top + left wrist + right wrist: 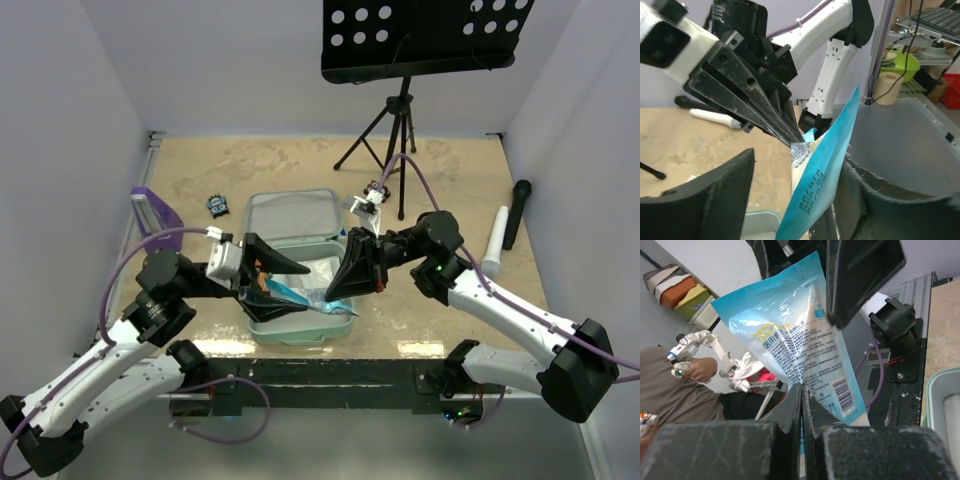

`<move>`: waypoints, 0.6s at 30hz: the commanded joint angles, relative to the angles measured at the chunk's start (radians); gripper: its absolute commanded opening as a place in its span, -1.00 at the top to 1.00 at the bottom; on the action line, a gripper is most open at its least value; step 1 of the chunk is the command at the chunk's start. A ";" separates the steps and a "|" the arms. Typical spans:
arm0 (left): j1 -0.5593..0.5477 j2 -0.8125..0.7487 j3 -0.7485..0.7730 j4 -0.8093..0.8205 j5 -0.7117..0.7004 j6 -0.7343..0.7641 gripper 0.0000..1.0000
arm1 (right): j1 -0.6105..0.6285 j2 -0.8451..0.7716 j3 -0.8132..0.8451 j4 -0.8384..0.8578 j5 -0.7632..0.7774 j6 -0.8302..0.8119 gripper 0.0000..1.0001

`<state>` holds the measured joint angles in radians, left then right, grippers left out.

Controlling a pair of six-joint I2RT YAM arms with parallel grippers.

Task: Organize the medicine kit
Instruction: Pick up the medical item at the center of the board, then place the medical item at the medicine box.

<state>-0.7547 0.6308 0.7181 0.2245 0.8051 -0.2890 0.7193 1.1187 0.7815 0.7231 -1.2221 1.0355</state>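
The medicine kit (pixel 292 215) lies open mid-table, a mint-green case with its lid folded back and a greyish inside. Over its front half both grippers meet at a blue and white pouch (pixel 300 295). My right gripper (pixel 801 387) is shut on the pouch's (pixel 790 335) lower edge, with the pouch standing up from its tips. My left gripper (pixel 800 160) has its jaws well apart around the pouch (pixel 825 170), which leans against the right-hand finger (pixel 875 195) with a gap to the other. The right gripper's tips (pixel 795 140) pinch the pouch's far corner.
A small purple stand (pixel 152 212) sits at the left wall, with a small dark packet (pixel 217 206) beside the kit. A music stand's tripod (pixel 395 120) rises behind it. A black microphone (pixel 517 212) and a white tube (pixel 495 240) lie at the right.
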 commanded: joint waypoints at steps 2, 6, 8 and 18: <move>0.002 0.027 0.038 -0.011 0.112 0.057 -0.03 | -0.001 -0.030 0.041 -0.002 0.006 -0.014 1.00; 0.002 0.015 0.038 -0.033 0.097 0.071 0.47 | -0.001 -0.026 0.056 -0.060 0.012 -0.055 1.00; 0.002 0.004 0.037 -0.054 0.071 0.079 0.71 | -0.003 -0.022 0.079 -0.154 0.019 -0.132 1.00; 0.002 -0.042 -0.015 -0.119 -0.090 0.062 1.00 | -0.006 -0.007 0.363 -0.777 0.479 -0.568 -0.18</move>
<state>-0.7547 0.6056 0.7181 0.1249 0.8131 -0.2249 0.7185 1.1259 1.0294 0.1936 -1.0061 0.6567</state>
